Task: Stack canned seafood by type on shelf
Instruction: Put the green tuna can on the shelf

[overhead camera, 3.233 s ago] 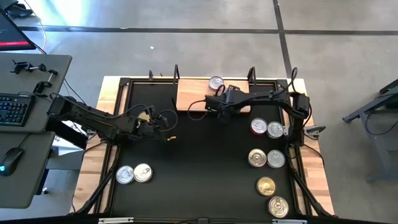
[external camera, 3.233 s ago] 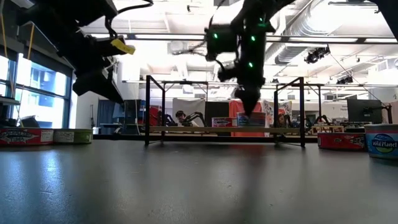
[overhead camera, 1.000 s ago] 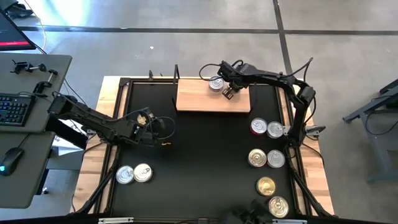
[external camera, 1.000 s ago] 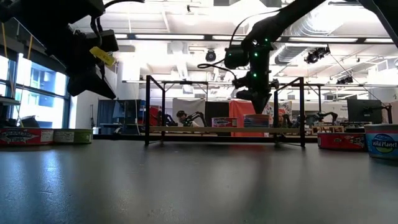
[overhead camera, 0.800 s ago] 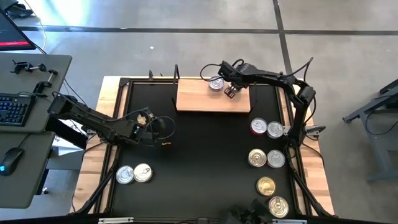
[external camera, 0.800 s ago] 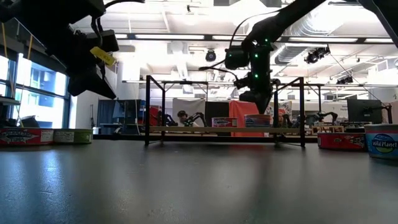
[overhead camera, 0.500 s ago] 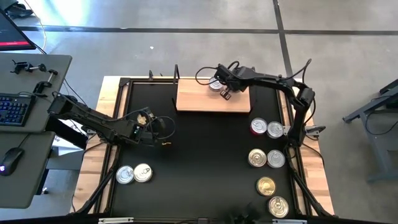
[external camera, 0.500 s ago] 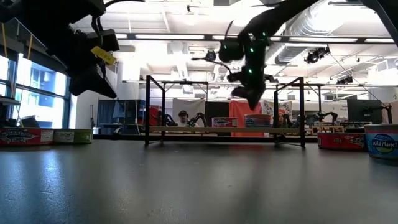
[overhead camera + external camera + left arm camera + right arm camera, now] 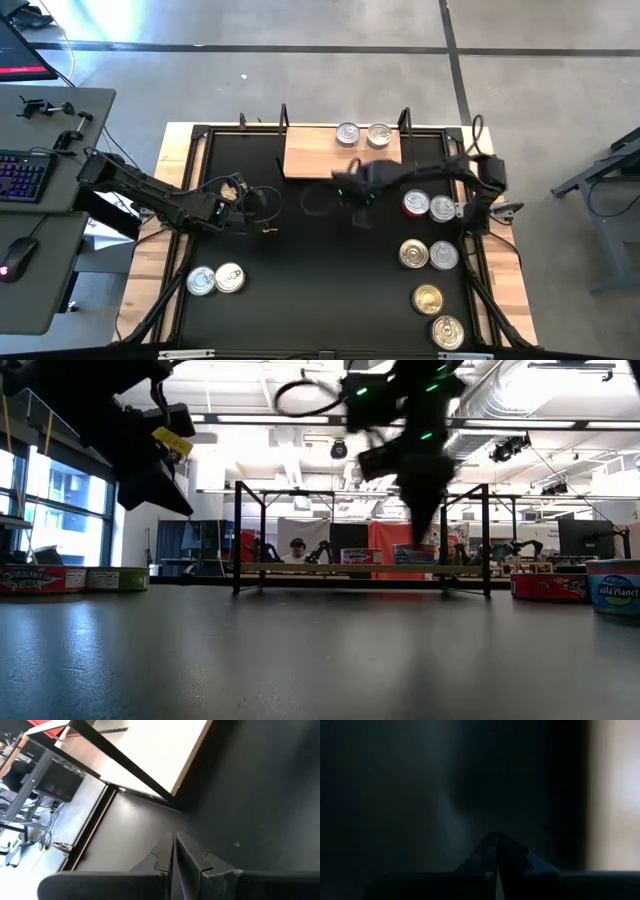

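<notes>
While two cans (image 9: pixel 362 134) sit on the shelf (image 9: pixel 310 158), I count ten more on the desk (image 9: pixel 320 280) (both hands clenched, empty).

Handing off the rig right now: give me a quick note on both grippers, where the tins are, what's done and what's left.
Right gripper: jaws shut, empty, over the tabletop just in front of the shelf.
Left gripper: jaws shut, empty, waiting at table's left.
Done: two tins side by side on the shelf's back edge.
Left: six tins along the right side, two tins front left, two under the left arm.
</notes>
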Available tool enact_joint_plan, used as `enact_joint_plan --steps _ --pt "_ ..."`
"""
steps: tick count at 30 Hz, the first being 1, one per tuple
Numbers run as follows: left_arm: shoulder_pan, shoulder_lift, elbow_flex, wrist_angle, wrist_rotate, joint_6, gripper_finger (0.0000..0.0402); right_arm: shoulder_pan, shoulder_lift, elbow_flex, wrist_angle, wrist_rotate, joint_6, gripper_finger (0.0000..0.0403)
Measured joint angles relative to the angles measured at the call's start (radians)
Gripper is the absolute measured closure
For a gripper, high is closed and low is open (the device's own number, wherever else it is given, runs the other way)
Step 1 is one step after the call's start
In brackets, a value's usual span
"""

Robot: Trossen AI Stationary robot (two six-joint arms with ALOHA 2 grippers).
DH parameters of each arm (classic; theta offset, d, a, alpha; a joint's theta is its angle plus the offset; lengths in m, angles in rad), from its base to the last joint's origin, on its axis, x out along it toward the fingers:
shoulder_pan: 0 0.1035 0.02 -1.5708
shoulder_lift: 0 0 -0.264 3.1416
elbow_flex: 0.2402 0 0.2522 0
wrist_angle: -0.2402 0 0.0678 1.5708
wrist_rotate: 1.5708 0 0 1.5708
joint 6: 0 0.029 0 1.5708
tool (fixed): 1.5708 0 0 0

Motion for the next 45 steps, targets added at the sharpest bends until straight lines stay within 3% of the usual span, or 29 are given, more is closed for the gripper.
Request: enact_joint_plan --steps 6,10,14,18,22,26,32,36,45 --pt "-0.001 0.002 0.000 0.055 0.011 0.044 0.0390 0.247 -0.162 -0.187 0.005 -0.042 0.470 0.0402" --pt "-0.001 0.002 0.000 0.095 0.020 0.050 0.0390 0.430 -0.252 -0.292 0.079 0.007 0.836 0.0402" --pt "-0.001 0.002 0.000 0.122 0.025 0.050 0.0390 0.608 -0.293 -0.366 0.113 -0.005 1.193 0.0402" --pt "-0.006 0.006 0.000 0.121 0.055 0.045 0.0390 0.724 -0.295 -0.402 0.106 -0.036 1.409 0.0402" --pt "-0.025 0.013 0.000 0.141 0.087 0.024 0.0390 0.791 -0.295 -0.404 0.109 -0.149 1.527 0.0402" --pt "-0.053 0.021 0.000 0.183 0.107 -0.008 0.0390 0.844 -0.295 -0.403 0.109 -0.192 1.586 0.0402" --pt "-0.094 0.057 0.000 0.276 0.110 -0.005 0.0390 0.973 -0.289 -0.401 0.268 -0.169 1.746 0.0403" --pt "-0.115 0.098 0.000 0.368 0.116 0.035 0.0390 1.041 -0.238 -0.401 0.260 -0.129 1.841 0.0403" --pt "-0.167 0.209 0.000 0.516 0.239 0.051 0.0390 1.010 -0.146 -0.393 0.347 -0.155 1.786 0.0403"
